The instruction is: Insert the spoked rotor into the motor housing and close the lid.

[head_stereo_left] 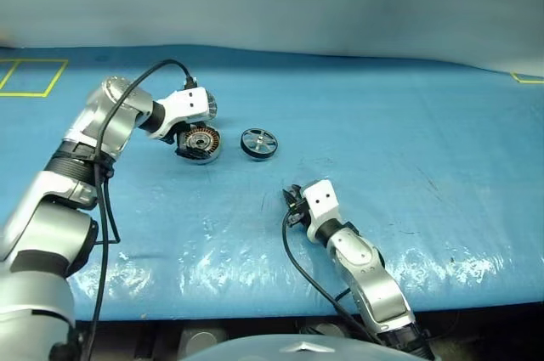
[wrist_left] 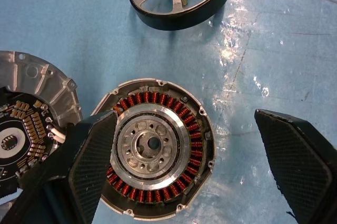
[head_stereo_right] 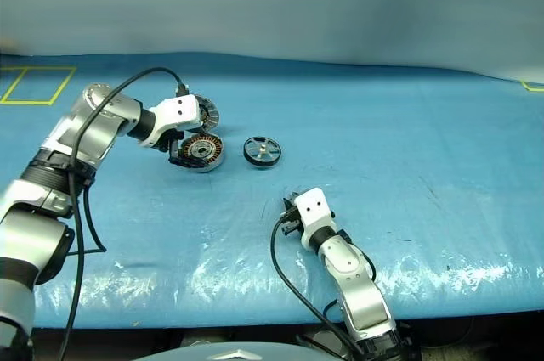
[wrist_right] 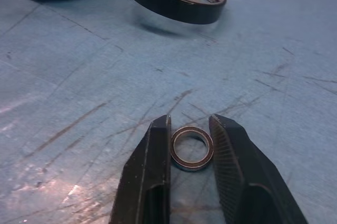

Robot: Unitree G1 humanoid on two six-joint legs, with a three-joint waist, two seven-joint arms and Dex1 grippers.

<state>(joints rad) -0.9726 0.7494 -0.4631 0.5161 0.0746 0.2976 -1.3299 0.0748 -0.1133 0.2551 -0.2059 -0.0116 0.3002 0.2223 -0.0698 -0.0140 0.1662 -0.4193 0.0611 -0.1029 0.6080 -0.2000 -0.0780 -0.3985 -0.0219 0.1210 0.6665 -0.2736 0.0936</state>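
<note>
Hovering over the motor housing (wrist_left: 155, 156), the left gripper (wrist_left: 196, 156) stands with its fingers spread wide, one finger over the housing's rim, the other off to the side above the blue surface (head_stereo_left: 408, 149), holding nothing. The housing lies open, copper windings up, with the lid (wrist_left: 31, 124) flipped out just beside it, still joined at the edge. The spoked rotor (head_stereo_left: 259, 143) sits tilted on the surface near the housing, untouched. It looks like rigid metal, fairly heavy for its size, with a smooth black rim, so likely slippery; best grip is probably across the rim, squarely on opposite sides. The right gripper (wrist_right: 190, 129) lies low on the surface, well apart from the rotor, fingers narrowly apart around a small thin ring (wrist_right: 192, 147); whether they actually clamp it, cannot tell.
</note>
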